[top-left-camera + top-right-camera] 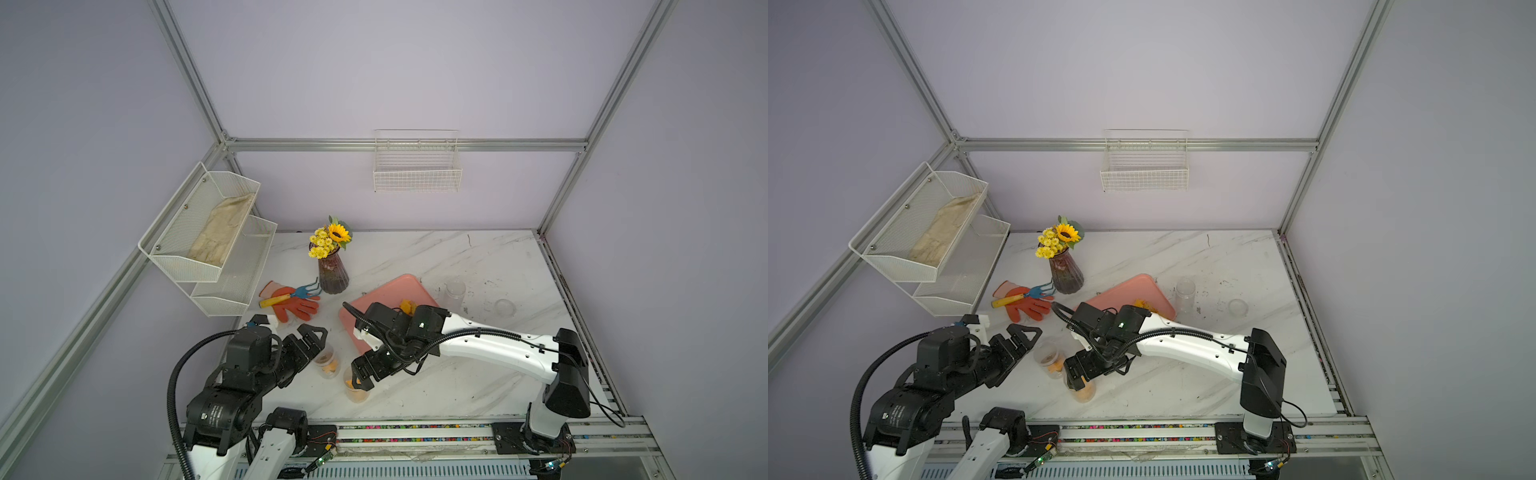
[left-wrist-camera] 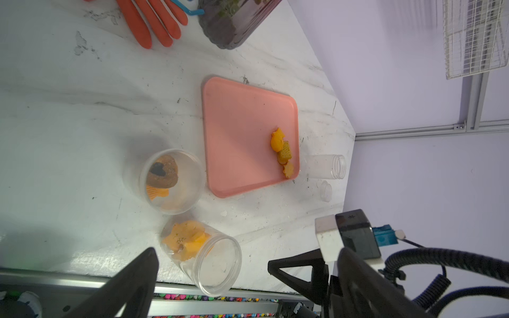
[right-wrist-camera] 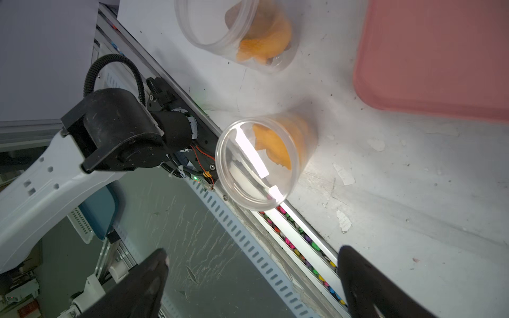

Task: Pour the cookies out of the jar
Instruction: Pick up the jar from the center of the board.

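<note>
Left gripper [image 1: 286, 327] and right gripper [image 3: 253, 252] both gape wide, holding nothing. Near them on the white marble counter [image 1: 457, 257] sit a clear plastic jar [image 2: 173, 181] and a second clear jar [image 2: 203, 256], each containing orange-yellow cookies [image 2: 184, 239]; four more lie on a pink rectangular tray [image 2: 237, 132].

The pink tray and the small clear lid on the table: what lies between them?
An empty clear jar stands upright between the pink tray and the small clear lid, nearer the tray. Both top views show it.

Jar [image 1: 328, 365] left of second jar [image 1: 358, 394], both before tray [image 1: 390, 291]; cookies [image 2: 278, 141] on tray; third jar [image 1: 454, 293] right of tray.
</note>
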### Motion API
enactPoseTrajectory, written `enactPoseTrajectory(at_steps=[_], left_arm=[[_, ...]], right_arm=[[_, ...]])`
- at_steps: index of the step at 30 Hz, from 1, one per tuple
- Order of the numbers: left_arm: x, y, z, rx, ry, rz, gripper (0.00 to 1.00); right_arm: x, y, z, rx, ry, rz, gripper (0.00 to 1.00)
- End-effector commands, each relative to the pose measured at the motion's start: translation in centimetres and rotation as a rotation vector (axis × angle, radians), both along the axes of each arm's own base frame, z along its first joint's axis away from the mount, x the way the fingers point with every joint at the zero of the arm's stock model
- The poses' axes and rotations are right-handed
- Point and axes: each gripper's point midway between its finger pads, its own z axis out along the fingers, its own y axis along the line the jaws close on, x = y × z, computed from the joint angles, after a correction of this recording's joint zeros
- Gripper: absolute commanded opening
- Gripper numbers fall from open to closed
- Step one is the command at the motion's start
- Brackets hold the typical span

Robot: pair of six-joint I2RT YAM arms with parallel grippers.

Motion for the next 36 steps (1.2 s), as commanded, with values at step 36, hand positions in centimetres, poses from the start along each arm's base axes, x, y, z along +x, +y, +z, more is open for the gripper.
enactPoseTrajectory(at_steps=[36], left_arm=[[-5.1, 3.4, 4.6, 0.108, -0.138, 0.099, 1.00]], right_arm=[[0.6, 1.6, -7.3, -0.406, -0.245, 0.074, 0.90]])
